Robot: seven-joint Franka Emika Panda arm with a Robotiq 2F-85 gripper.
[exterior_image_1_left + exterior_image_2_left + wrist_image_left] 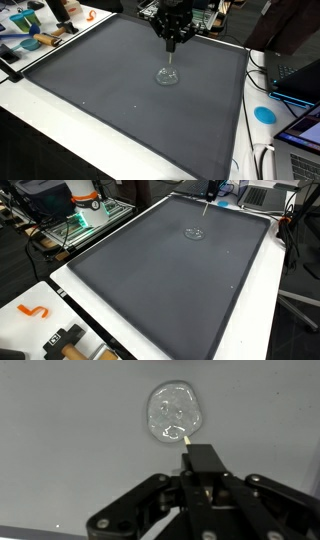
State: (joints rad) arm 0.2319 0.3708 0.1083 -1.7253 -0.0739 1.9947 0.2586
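A small round clear gel blob [166, 77] [194, 234] [173, 413] sits on the dark grey mat [120, 100] toward its far side. My gripper [172, 42] [210, 192] [201, 457] hangs just above it, shut on a thin pale stick [171, 59] [205, 210]. The stick points down, and its tip [185, 433] hangs in the air, clear of the blob. In the wrist view the black fingers are closed together and hide most of the stick.
The mat lies on a white table [40, 130]. Blue and orange clutter [40, 30] sits at one corner. A blue disc [264, 114], laptops [300, 80] and cables line one side. An orange hook [35, 310] and a black tool [65, 337] lie near another edge.
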